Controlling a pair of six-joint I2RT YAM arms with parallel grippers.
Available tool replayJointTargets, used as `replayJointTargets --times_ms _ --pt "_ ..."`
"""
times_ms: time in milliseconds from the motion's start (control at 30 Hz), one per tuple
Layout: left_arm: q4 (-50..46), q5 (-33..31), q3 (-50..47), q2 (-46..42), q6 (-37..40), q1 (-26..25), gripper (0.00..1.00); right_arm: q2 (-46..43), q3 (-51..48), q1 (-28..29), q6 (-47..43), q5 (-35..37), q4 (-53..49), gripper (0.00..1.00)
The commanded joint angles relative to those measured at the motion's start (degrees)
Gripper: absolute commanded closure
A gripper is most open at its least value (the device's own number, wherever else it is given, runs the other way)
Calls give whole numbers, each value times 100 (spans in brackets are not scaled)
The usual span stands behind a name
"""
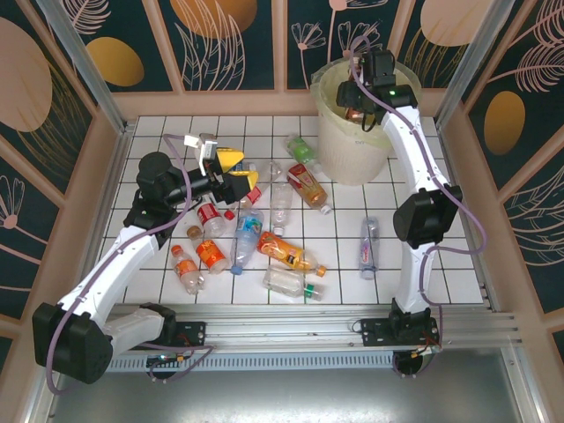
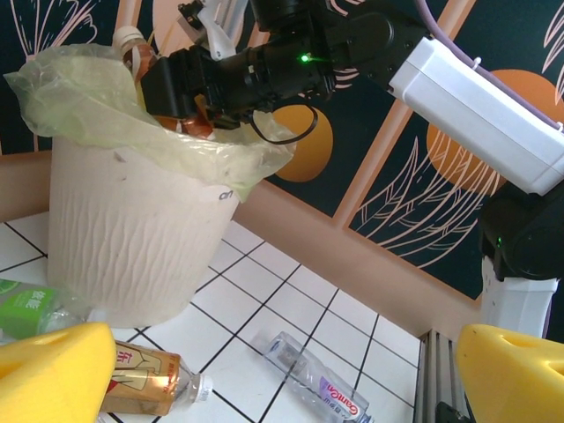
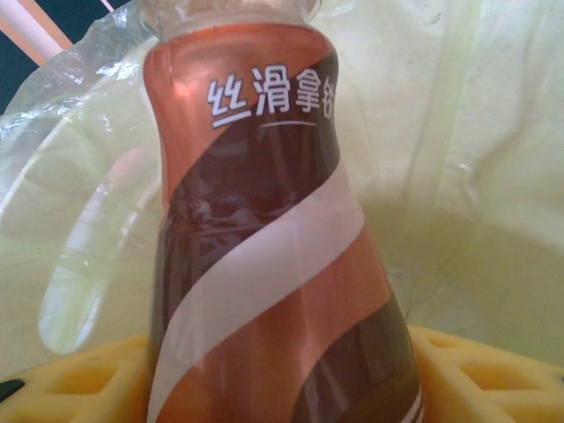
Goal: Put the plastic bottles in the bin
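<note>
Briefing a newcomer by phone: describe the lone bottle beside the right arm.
Find the white bin at the far side. Nearer than it, just left of the right arm, lies a clear bottle. It has a purple label and lies apart from the other bottles.

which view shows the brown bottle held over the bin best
Right wrist: the brown bottle sits close up between the yellow pads, its label legible. In top external it is a brownish speck at the right gripper over the bin. Left wrist catches its cap and neck above the bin.
</note>
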Motion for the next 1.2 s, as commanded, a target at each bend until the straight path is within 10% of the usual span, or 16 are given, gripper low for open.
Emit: replayJointTargets --times_ms 0,1167 --pt "1 -8 184 32 98 -38 1 172 55 -82 133 -176 -163 37" --pt "-79 11 221 68 172 -33 2 368 110 -231 241 -655 -189 25"
